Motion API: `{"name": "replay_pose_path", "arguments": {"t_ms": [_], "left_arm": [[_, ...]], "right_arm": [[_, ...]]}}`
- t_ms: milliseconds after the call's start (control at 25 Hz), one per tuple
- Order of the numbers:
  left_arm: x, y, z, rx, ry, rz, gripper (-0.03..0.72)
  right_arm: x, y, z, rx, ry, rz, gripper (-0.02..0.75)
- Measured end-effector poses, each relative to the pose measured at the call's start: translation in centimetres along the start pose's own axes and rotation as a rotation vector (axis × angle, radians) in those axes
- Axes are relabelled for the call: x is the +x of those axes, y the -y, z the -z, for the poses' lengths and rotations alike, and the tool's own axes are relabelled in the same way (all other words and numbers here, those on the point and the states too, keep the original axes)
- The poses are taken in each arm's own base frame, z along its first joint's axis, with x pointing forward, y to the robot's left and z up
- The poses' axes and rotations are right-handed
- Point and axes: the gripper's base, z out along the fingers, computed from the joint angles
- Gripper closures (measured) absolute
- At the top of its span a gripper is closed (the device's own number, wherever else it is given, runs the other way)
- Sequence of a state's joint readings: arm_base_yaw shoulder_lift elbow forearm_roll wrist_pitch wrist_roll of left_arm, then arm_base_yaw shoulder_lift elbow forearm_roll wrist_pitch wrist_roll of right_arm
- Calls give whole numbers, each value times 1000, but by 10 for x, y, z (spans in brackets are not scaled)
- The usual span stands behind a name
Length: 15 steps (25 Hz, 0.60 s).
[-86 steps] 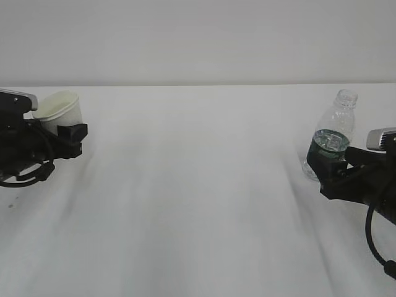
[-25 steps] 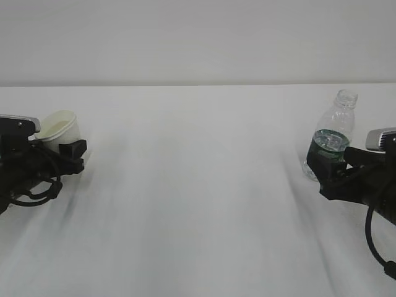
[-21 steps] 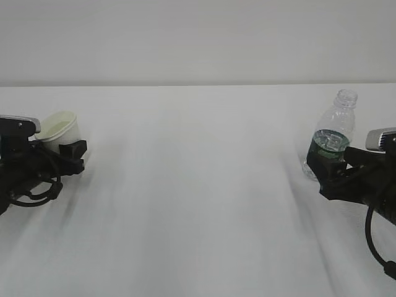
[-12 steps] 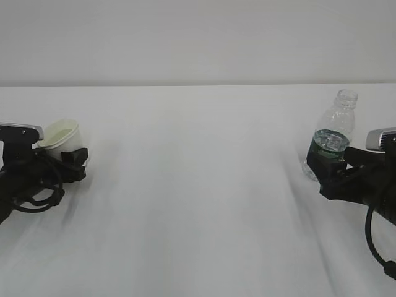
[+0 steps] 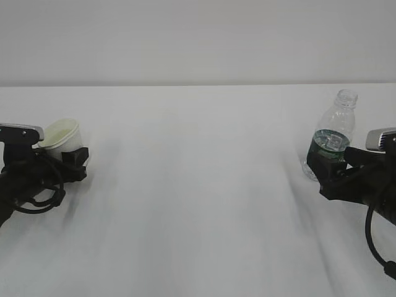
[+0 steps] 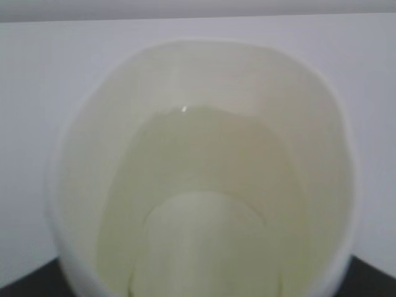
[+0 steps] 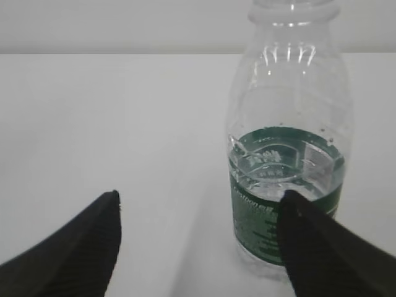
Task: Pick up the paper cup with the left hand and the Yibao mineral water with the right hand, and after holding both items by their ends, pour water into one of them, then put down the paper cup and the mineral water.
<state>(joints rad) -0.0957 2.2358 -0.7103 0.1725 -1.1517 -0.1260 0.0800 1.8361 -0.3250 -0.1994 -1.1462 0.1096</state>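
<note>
Lowered: left end effector [image 5: 65, 159] grasping paper cup [image 5: 60, 134] | right end effector [image 7: 198, 238] released beside Yibao mineral water [image 7: 288, 154]

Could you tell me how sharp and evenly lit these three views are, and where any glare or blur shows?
Exterior view: flat, washed-out light, soft smeared shadows on the white table, dark grippers lacking detail. Left wrist view: the paper cup fills the frame, soft-focused, one tiny glint inside. Right wrist view: sharpest; small highlights on the Yibao mineral water bottle's ribbed shoulder, near fingertips blurred.
</note>
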Motion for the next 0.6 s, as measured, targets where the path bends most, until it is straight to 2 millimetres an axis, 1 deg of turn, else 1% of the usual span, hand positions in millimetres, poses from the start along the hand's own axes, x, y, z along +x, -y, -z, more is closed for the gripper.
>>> {"name": "replay_pose_path", "arguments": {"t_ms": [240, 320, 480, 600], "left_arm": [[0, 0, 0, 0, 0, -2, 267], [0, 0, 0, 2, 0, -2, 241], [0, 1, 0, 7, -1, -5, 162], [0, 1, 0, 7, -1, -5, 141]], "right_arm": [[0, 0, 0, 0, 0, 0, 146], [0, 0, 0, 0, 0, 0, 146], [0, 0, 0, 0, 0, 0, 146], [0, 0, 0, 0, 0, 0, 146]]}}
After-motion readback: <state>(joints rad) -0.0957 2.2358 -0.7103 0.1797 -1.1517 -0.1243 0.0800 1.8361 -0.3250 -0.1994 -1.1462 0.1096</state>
